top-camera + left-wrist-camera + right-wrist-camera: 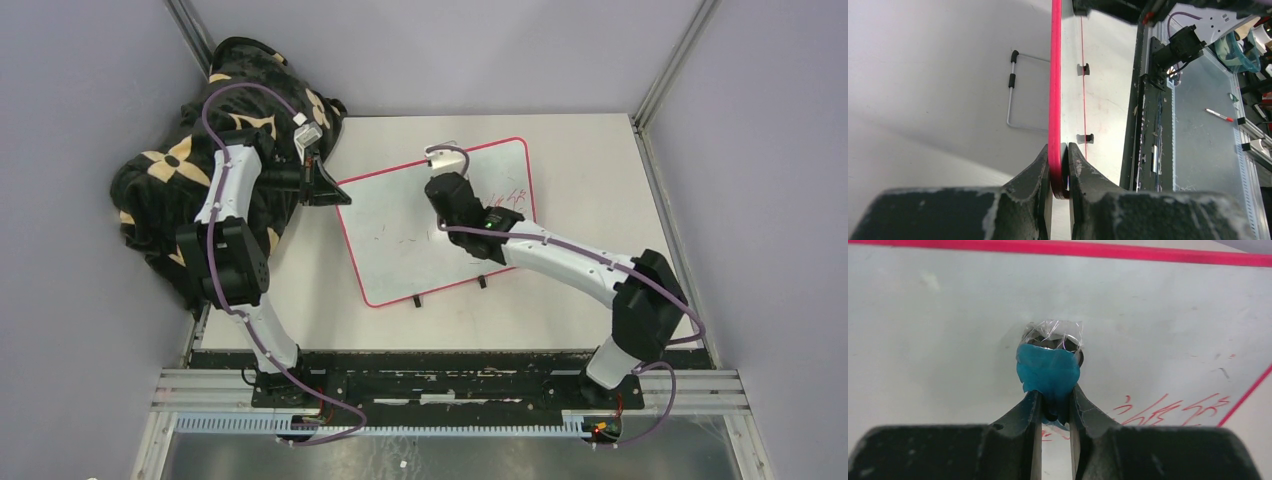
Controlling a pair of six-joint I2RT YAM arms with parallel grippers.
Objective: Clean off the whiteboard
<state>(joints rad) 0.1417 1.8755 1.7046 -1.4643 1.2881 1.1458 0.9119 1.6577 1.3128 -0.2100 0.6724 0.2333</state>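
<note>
Whiteboard, overhead: stands tilted and askew in the middle of the table. It is red-edged, with two black feet on its near long edge, red writing toward its right end, and faint marks at its middle.
Overhead, left gripper: at the board's far left corner, touching its edge.
Overhead, right gripper: over the board's far half, just left of the writing.
Overhead, cloth: black with a tan flower print, heaped at the table's far left corner under the left arm.
Left wrist, left gripper: jaws clenched on the board's red rim, one finger on each side.
Left wrist, feet: both show just right of the rim.
Left wrist, bent wire: carries two black sleeves and lies on the white surface left of the rim; cannot tell whether that surface is board or table.
Left wrist, pen: red-tipped, beyond the black rail.
Right wrist, right gripper: jaws clamped on a blue pad. Its tip, under clear film, appears to rest against the board's face.
Right wrist, writing: right of the pad, near the board's right rim; the far rim runs across the top.
</note>
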